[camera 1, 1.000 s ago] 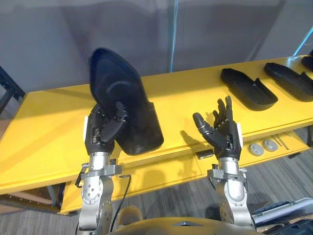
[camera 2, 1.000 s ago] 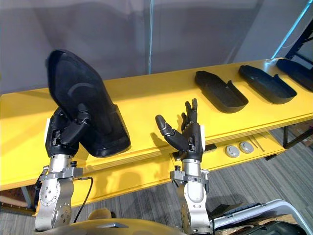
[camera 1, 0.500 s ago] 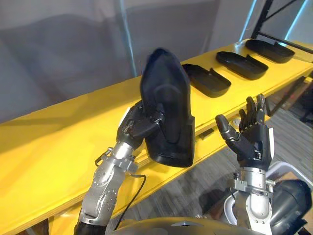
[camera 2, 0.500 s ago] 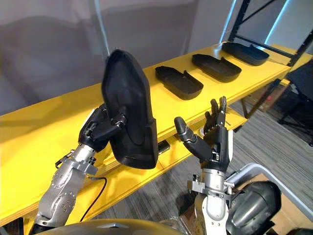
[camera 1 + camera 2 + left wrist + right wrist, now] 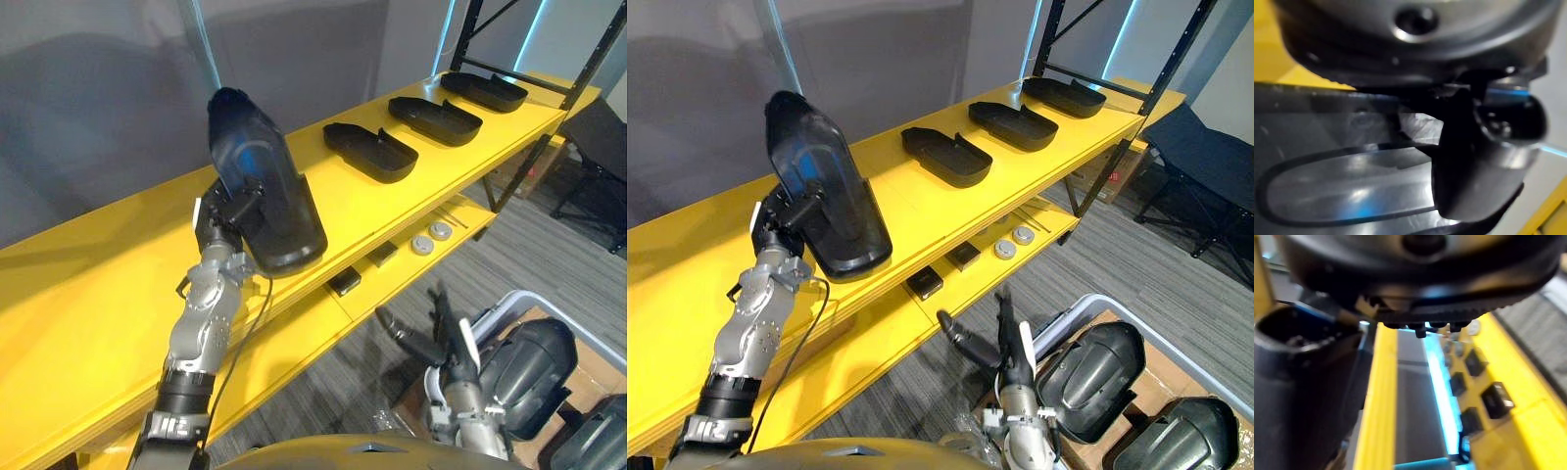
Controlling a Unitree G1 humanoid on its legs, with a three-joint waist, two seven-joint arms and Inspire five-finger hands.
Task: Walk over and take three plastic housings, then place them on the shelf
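Note:
My left hand (image 5: 223, 223) is shut on a black plastic housing (image 5: 263, 196), thumb (image 5: 1469, 161) pressed on its glossy inner face (image 5: 1327, 196). The housing stands tilted, narrow end up, over the yellow shelf top (image 5: 108, 284); whether its lower end touches the shelf I cannot tell. Three more black housings (image 5: 370, 152) (image 5: 434, 117) (image 5: 482, 90) lie in a row further along the same shelf. My right hand (image 5: 1007, 343) hangs low in front of the shelf, open and holding nothing, its thumb (image 5: 1293, 382) beside the yellow shelf edge (image 5: 1378, 401).
A box on the floor at the lower right holds further dark housings (image 5: 1092, 367) (image 5: 1176, 441). The lower yellow shelf carries round discs (image 5: 431, 238) and small black blocks (image 5: 345, 284). A black rack post (image 5: 1117, 147) rises at the shelf's far end.
The camera has swung, so the whole scene shifted. My left arm has stretched forward with the housing over the shelf. My right hand has dropped lower.

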